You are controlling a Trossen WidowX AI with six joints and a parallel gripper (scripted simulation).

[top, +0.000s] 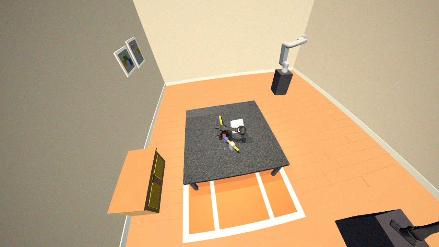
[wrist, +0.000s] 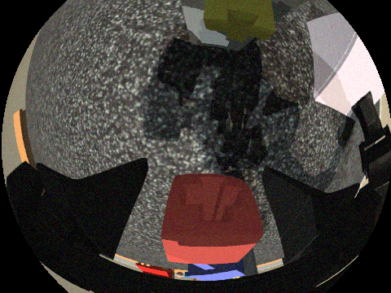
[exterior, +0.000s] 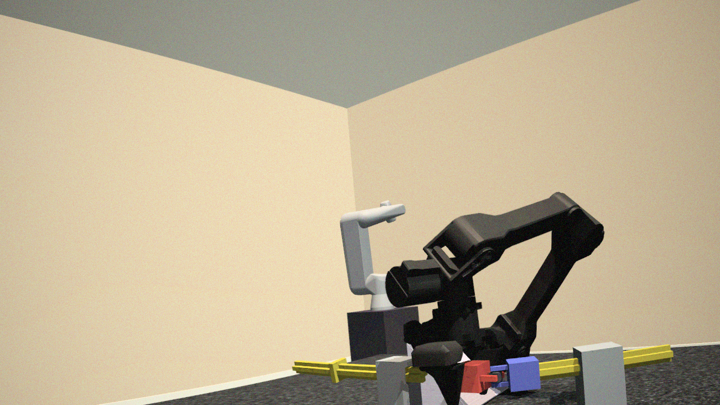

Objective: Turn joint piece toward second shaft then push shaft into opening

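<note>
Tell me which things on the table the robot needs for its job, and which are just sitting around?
Needed:
red square joint piece
blue block piece behind it
yellow fixed shaft in its grey block
yellow sliding shaft in the second grey block
black gripper, jaws open

Just sitting around:
white sheet
grey arm on a dark pedestal

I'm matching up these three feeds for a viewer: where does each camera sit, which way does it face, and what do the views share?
Top: high in the room, looking down on the speckled dark table; the whole black arm shows small.
Exterior: low at table height, facing the corner walls; arm in side profile above the red square joint piece.
Wrist: on the arm, facing down; the open claw straddles the joint piece.
Shared: the red joint piece and yellow shaft.
</note>
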